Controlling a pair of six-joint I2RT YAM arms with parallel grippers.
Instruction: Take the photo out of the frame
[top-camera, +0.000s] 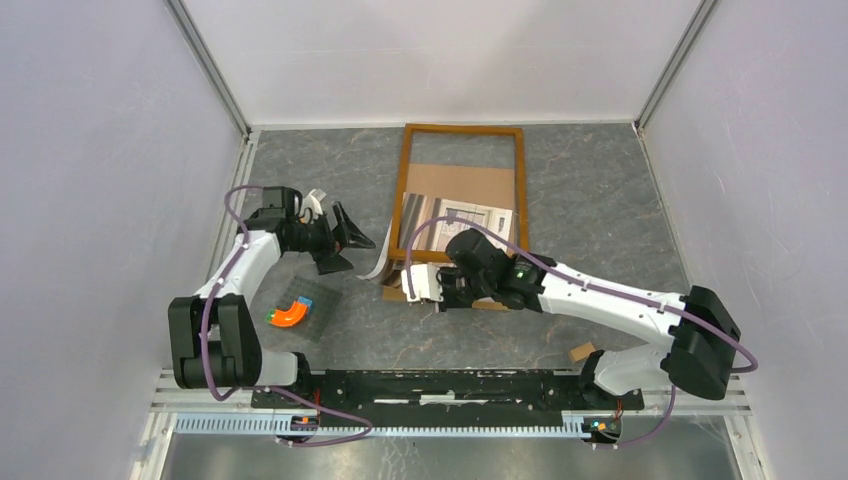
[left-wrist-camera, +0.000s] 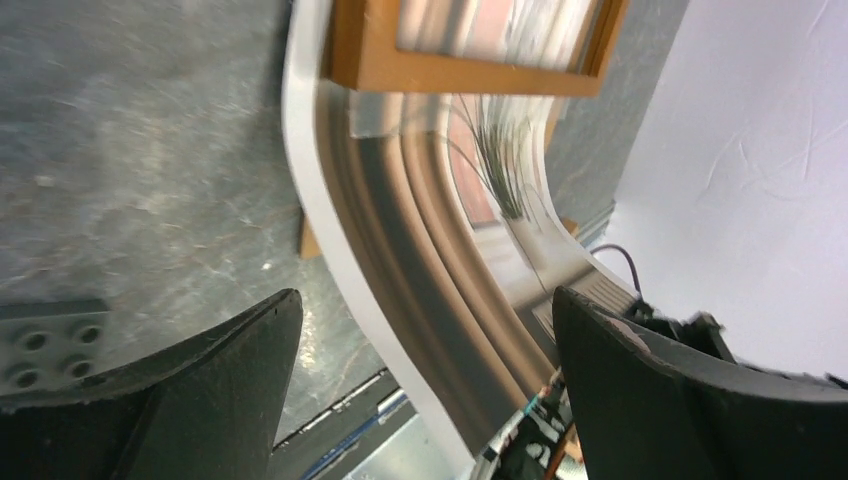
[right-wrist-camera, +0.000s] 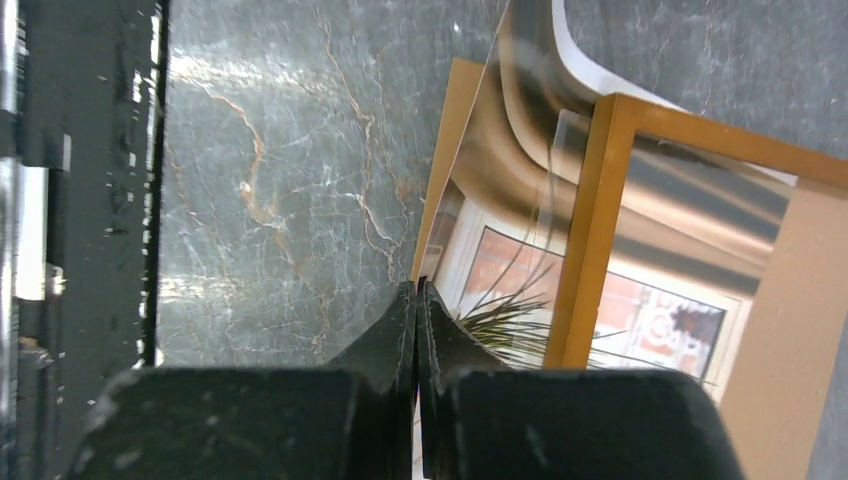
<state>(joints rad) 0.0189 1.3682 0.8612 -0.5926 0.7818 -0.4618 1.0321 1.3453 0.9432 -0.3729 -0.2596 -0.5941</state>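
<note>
Photo (top-camera: 470, 213): partly out of the frame – its far part lies under the frame's near-left corner, its near part curls up off the table (top-camera: 600, 200), white back showing on the left.
Print: spiky green plant and striped curtains, clear in both wrist views (left-wrist-camera: 440, 250) (right-wrist-camera: 500, 290).
Frame (top-camera: 463, 129): flat at the far middle of the table, orange-brown border all round, its near rail lying over the photo (left-wrist-camera: 450, 70).
Backing board (top-camera: 460, 180): plain brown, seen inside the frame beyond the print.
Right gripper (top-camera: 425, 285): jaws pressed tight together, pinching the photo's near edge – in its own view the tips (right-wrist-camera: 417, 290) meet right on that edge.
Left gripper (top-camera: 350, 250): jaws spread wide, gripping nothing; the curled photo arches between the two fingers (left-wrist-camera: 425, 300) without clearly touching either.
Grey plate (top-camera: 300, 312): left near side, orange block on it, well apart from the frame.
</note>
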